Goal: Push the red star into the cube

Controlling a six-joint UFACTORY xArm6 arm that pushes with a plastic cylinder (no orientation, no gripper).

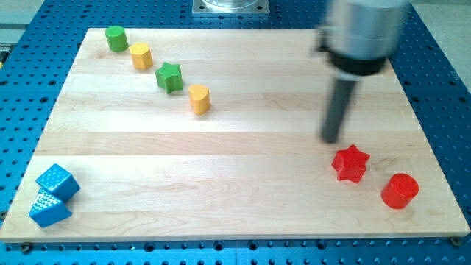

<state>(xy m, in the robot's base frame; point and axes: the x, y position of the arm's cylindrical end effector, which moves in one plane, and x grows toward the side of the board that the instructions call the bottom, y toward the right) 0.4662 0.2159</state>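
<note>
The red star (349,163) lies at the board's lower right. The blue cube (57,182) sits at the lower left corner, touching a blue wedge-like block (49,208) just below it. My tip (332,140) is just above and slightly left of the red star, close to it; contact cannot be told. The rod hangs from the grey arm head (362,33) at the view's upper right.
A red cylinder (399,191) lies right of and below the star. A diagonal row at upper left: green cylinder (115,37), yellow hexagon (140,55), green star (168,76), yellow heart-like block (199,98). The wooden board (235,177) rests on a blue perforated table.
</note>
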